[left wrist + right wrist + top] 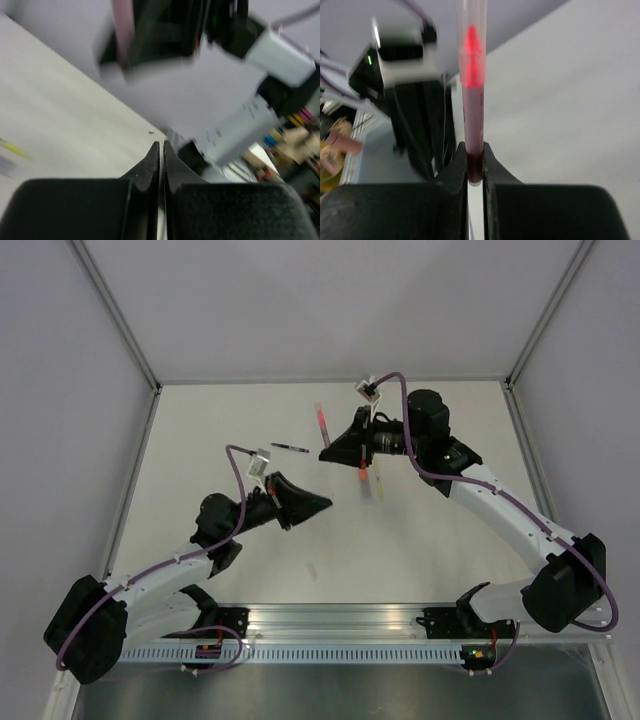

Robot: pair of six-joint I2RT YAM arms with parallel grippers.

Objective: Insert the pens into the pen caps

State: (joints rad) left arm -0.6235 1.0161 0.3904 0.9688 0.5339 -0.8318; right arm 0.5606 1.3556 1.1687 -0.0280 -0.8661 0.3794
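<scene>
My right gripper (328,452) (475,147) is shut on the end of the red-pink pen (319,422) (472,110), held above the table. The pen points away from the jaws, and its far part is bright red inside a clear sleeve. An orange pen with a greyish body lies partly hidden under the gripper. The pale yellow pen (378,484) lies beside the orange pen and shows blurred in the left wrist view (12,149). The dark purple pen (290,447) lies left of the right gripper. My left gripper (324,503) (161,145) is shut and empty, below and left of the right gripper.
White walls with metal posts (118,315) close the table (250,410) at the back and sides. A metal rail (340,620) runs along the near edge between the arm bases. The right arm (165,30) looms blurred close in front of the left wrist camera.
</scene>
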